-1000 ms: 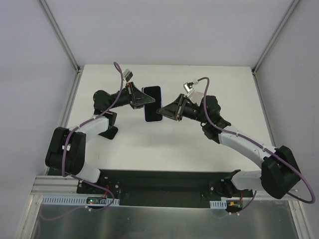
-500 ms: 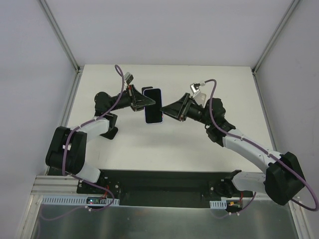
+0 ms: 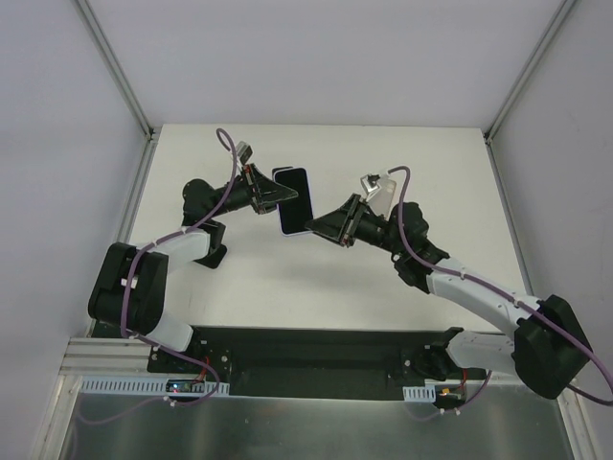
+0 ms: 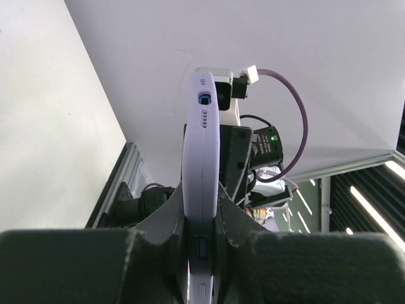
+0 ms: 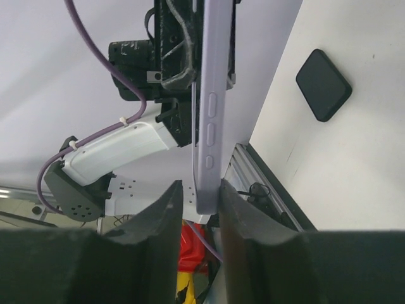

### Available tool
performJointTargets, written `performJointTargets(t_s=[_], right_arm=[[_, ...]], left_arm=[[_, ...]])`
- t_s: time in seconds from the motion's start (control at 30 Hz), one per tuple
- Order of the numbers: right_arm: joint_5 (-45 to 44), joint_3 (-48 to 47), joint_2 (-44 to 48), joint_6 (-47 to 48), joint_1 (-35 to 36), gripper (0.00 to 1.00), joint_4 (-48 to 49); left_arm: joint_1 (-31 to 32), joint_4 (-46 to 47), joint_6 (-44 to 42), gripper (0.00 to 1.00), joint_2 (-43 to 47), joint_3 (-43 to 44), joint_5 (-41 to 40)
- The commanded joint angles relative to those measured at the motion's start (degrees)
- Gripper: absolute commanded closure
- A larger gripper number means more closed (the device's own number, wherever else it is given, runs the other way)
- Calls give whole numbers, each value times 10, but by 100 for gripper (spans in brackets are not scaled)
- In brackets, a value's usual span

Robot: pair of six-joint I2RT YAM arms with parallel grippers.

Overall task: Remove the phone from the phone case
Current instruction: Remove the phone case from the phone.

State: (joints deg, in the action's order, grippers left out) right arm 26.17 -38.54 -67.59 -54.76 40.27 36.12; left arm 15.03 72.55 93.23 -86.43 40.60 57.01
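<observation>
The phone (image 3: 295, 199), black screen up, sits inside a lavender phone case (image 4: 201, 158) and is held in the air above the table. My left gripper (image 3: 278, 195) is shut on the case's left long edge, its fingers (image 4: 166, 212) pressed on both faces. My right gripper (image 3: 311, 227) is open and straddles the case's near right corner (image 5: 213, 95). One right finger (image 5: 235, 202) touches the case, and a gap shows at the other (image 5: 166, 209). From the wrist views the case is seen edge-on, with its side buttons showing.
A black rounded square pad (image 5: 323, 84) lies on the white table (image 3: 383, 153). Aluminium frame posts (image 3: 115, 67) and white walls bound the back and sides. The black base rail (image 3: 306, 350) runs along the near edge.
My right gripper opened, backed off slightly, then came in around the case's near right corner. The left gripper tightened and kept the cased phone aloft, almost still.
</observation>
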Motion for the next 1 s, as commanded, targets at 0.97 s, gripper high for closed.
performJointTargets(t_s=[0.97], right_arm=[[226,-92,41,195,14,99,193]], left_arm=[[-10,26,134,100,-31,-27,-45]])
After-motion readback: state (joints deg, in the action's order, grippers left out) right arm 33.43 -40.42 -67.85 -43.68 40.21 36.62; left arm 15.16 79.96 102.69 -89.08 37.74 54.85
